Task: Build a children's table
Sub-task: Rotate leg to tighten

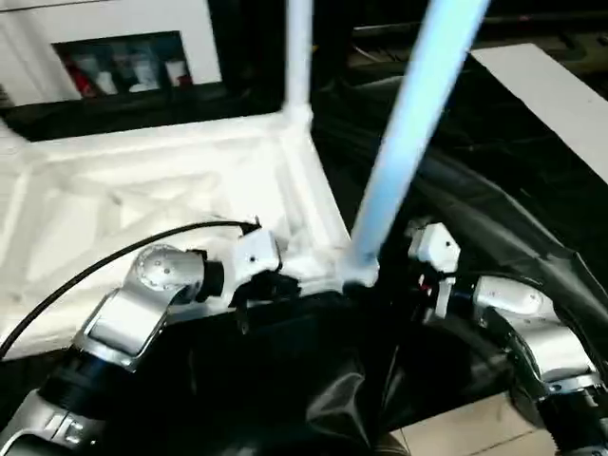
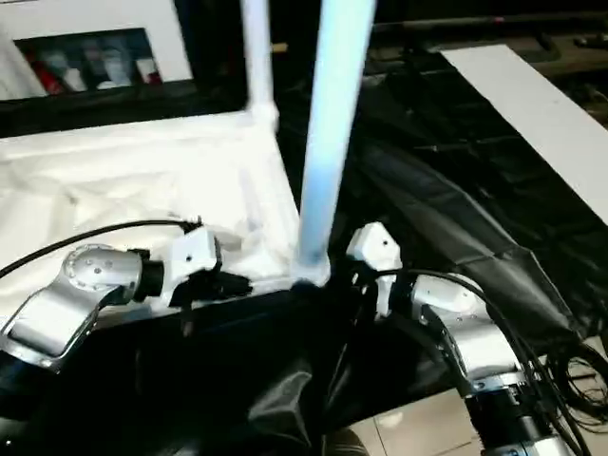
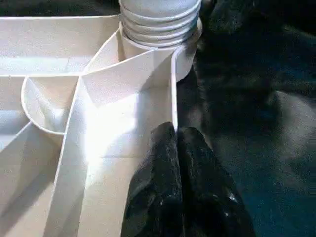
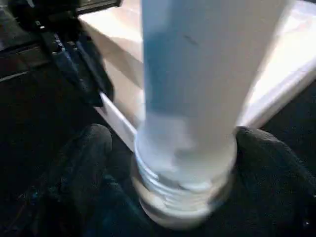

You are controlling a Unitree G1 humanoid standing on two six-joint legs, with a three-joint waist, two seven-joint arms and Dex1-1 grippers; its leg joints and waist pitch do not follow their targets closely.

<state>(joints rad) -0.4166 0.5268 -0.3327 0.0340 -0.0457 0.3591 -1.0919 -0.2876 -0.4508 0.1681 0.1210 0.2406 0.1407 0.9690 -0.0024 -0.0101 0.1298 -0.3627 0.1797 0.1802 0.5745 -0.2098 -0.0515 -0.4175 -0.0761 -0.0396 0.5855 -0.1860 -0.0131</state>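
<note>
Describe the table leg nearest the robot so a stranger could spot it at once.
Start at the white tabletop lying ribbed underside up on black sheeting. At its near corner, between the two grippers, the near leg rises from the corner socket. Unlike the far leg at the next corner back, it looms thick, tinted blue, and leans.

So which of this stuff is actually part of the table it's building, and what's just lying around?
Part of the job:
- white tabletop, upside down
- near leg, standing in its corner socket
- far leg, standing at the far corner

Just lying about:
- black sheet under the work
- white board
- shelf of small items
</note>
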